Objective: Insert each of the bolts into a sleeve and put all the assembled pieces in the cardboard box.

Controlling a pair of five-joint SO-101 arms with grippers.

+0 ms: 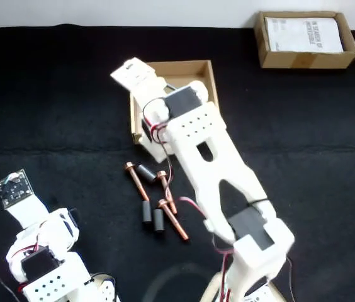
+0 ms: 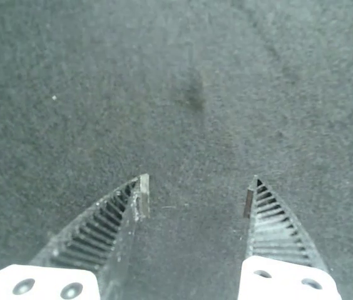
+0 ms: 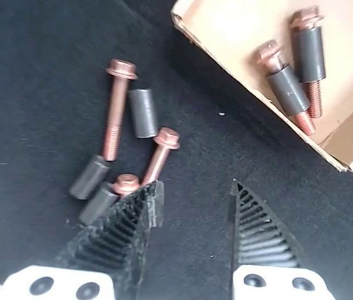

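Right gripper [image 3: 195, 187] part open, empty, over crowded loose bolts [image 3: 114, 112] and sleeves [image 3: 142, 112]; closing might pinch two; left gripper [image 2: 196, 187] wide.

a second box [image 1: 303, 60] holding a white sheet [image 1: 303, 34] sits on the black cloth [image 1: 51, 94].

a black cloth-covered table [image 1: 316, 189] carries three loose copper bolts [image 1: 135, 182], three dark sleeves [image 1: 145, 212], an open cardboard box [image 1: 180, 64] and a second box [image 1: 303, 60] at its far edge.
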